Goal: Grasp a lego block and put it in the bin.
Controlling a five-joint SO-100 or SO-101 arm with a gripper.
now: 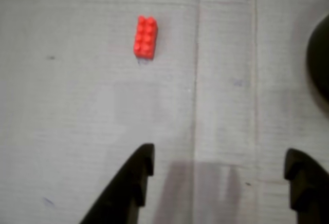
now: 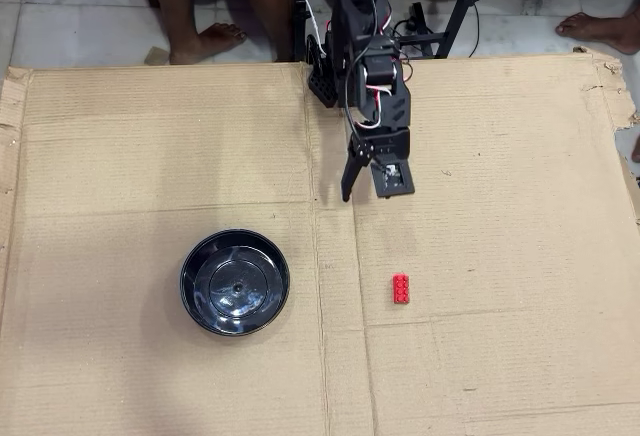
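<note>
The pincer (image 2: 362,182) hangs wide apart and empty above the cardboard (image 2: 500,156). The lego block (image 2: 401,288) lies ahead, off to one side, right of the bin (image 2: 235,282). Coming down crooked could knock it away

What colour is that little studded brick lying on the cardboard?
Bright red. The lego block shows best in the wrist view, studs up.

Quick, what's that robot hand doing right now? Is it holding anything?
Hand: open and holding nothing. The lego block lies on the cardboard ahead of it, untouched.
</note>
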